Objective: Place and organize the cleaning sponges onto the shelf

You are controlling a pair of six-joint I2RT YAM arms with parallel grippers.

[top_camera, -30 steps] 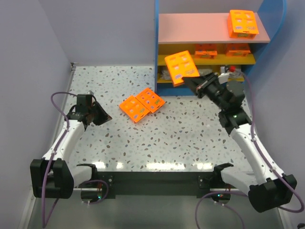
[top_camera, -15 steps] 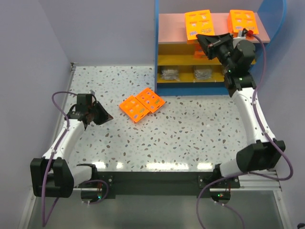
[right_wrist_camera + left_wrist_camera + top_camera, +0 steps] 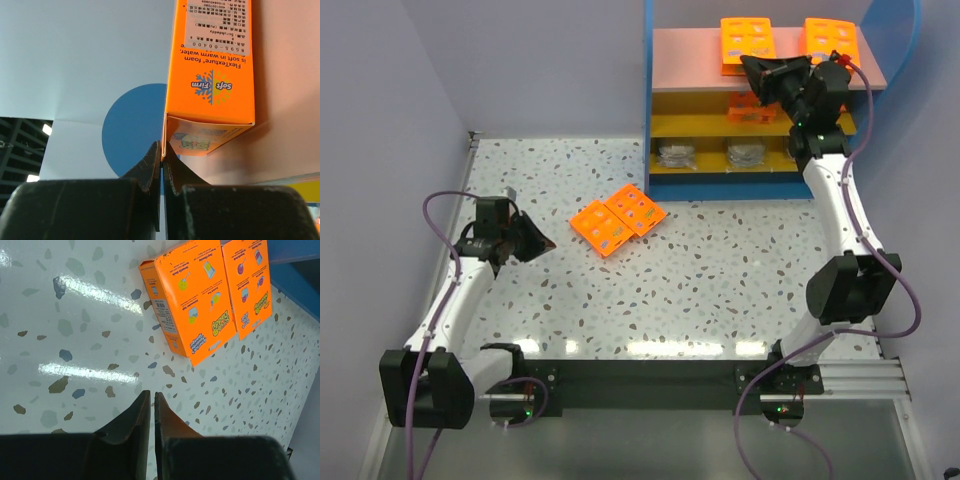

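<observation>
My right gripper [image 3: 758,68] is shut on the near edge flap of an orange sponge pack [image 3: 746,42], held on or just over the pink top board [image 3: 685,55] of the blue shelf [image 3: 647,90]. In the right wrist view the fingertips [image 3: 163,150] pinch the thin flap of that pack [image 3: 210,75]. A second orange pack [image 3: 830,42] lies on the top board to the right. Two orange packs [image 3: 597,228] [image 3: 636,208] lie side by side on the table. My left gripper [image 3: 542,243] is shut and empty, left of them; they also show in the left wrist view [image 3: 195,300] [image 3: 247,285].
An orange pack [image 3: 752,108] sits on the upper yellow board, partly hidden by my right arm. Grey wrapped pads [image 3: 675,153] [image 3: 745,152] lie on the lower yellow board. Grey walls stand to the left and behind the speckled table [image 3: 670,290].
My right arm has lifted the orange pack from in front of the lower boards up to the pink top board. The left arm has barely moved.
</observation>
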